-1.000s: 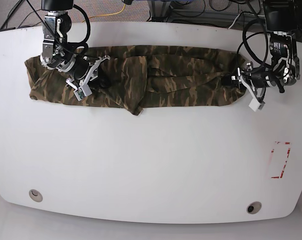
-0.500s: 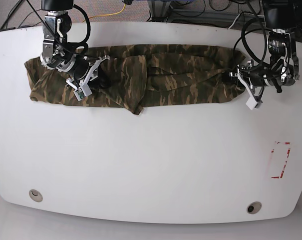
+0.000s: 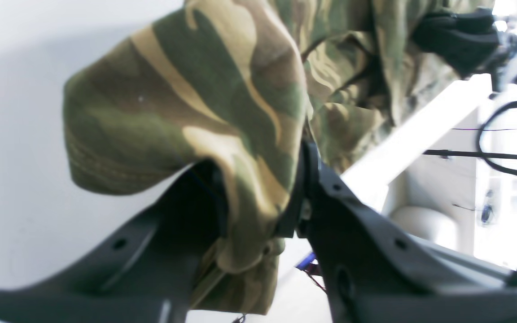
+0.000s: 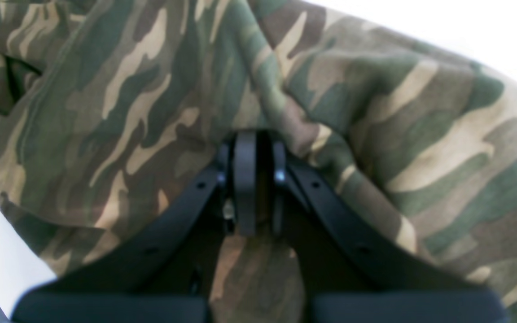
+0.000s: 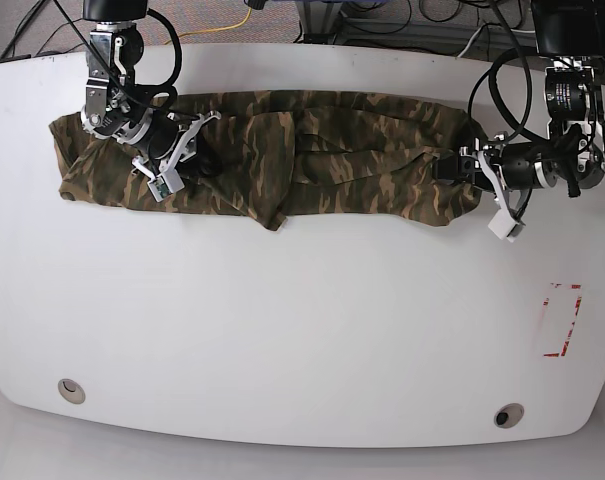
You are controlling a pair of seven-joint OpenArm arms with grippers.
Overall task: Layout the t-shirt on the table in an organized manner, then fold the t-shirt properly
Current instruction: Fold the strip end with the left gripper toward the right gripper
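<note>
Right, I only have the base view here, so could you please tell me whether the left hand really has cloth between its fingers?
Observer: Yes. In the left wrist view a fold of the t-shirt is pinched in the left hand, and cloth hangs out below the fingers.
Operator: Thank you. And the right hand?
Observer: The right wrist view shows the right hand shut, with the shirt bunched over and around its tips.
Operator: Is the cloth at the left hand lying flat on the table?
Observer: No. In the left wrist view that end is lifted, with the bare white table showing beside and under it.
</note>
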